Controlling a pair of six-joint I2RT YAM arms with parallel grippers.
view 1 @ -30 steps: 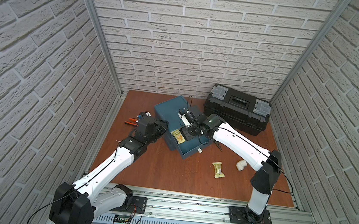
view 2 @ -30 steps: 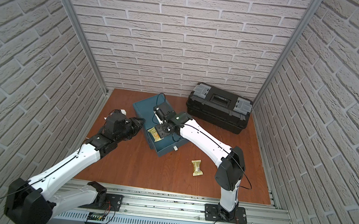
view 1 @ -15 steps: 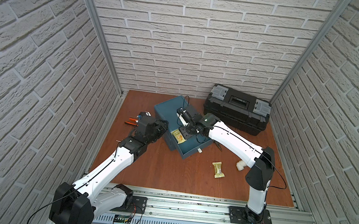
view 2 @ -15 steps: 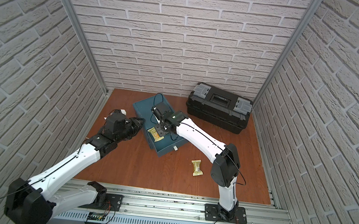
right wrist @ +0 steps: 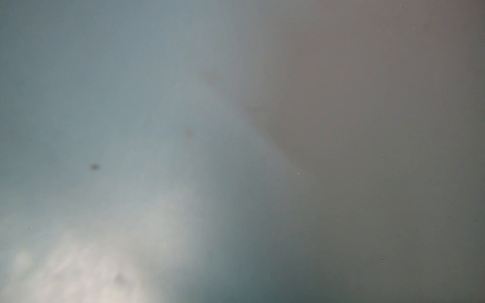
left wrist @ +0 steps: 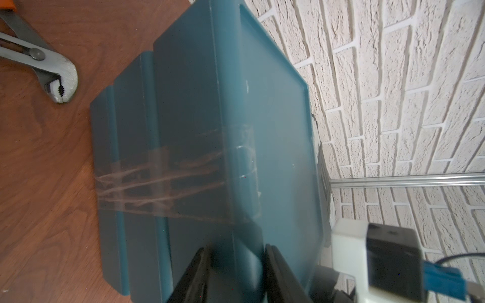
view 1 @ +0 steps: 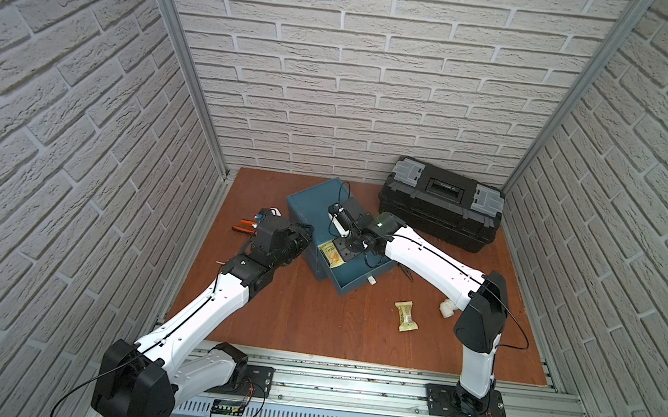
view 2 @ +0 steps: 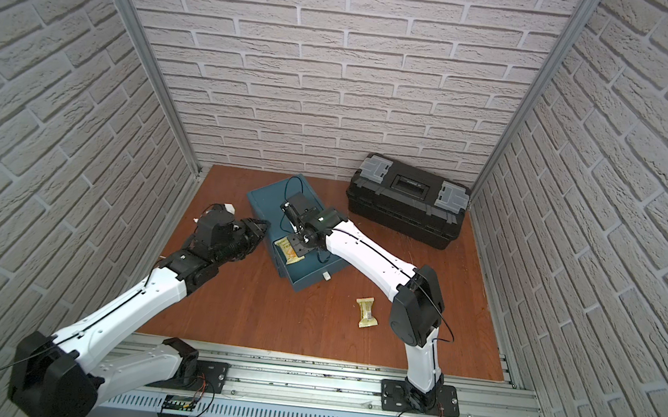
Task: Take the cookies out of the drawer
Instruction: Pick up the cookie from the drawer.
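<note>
Table [view 1: 312, 324]: red-brown wood board, lower-middle of frame in both top views, brick walls on 3 sides.
Left arm [view 1: 206, 301]: white/black, runs from lower left of frame up to the left corner of the cabinet.
Right arm [view 1: 427, 264]: from its base at lower right, bent, reaches up-left over the drawer.
Toolbox [view 1: 440, 211]: black w/ grey latches, lid shut, upper right of the table by the back wall, near the cabinet.
Cabinet [view 1: 307, 203]: dark teal box, ctr of frame, stands diagonal. Left wrist view shows a clear tape strip across its side [left wrist: 275, 131].
Drawer [view 1: 360, 284]: pulled out of the cabinet toward lower right, open on top.
Left gripper [view 1: 308, 232]: part open at the cabinet's edge. In the left wrist view its two black fingers [left wrist: 194, 278] sit one each side of the teal rim.
Right gripper [view 1: 347, 246]: down inside the drawer, just beside the gold cookie pack. Touching or not, and jaws apart or together, I cannot tell. Right wrist view is only grey-teal blur.
Pliers [view 1: 243, 226]: orange handles, grey head, flat on the table left of the cabinet, behind the left gripper.
Gold cookie pack [view 1: 331, 255]: lies in the drawer, at its left end, next to the cabinet front.
Pale cookie pack [view 1: 406, 316]: out on the table, lower right of the drawer, well apart from it.
Pipe elbow [view 1: 448, 310]: white, on the table right of the pale cookie pack, partly behind the right arm.
Knob [view 1: 371, 280]: small, white, on the drawer's front wall.
</note>
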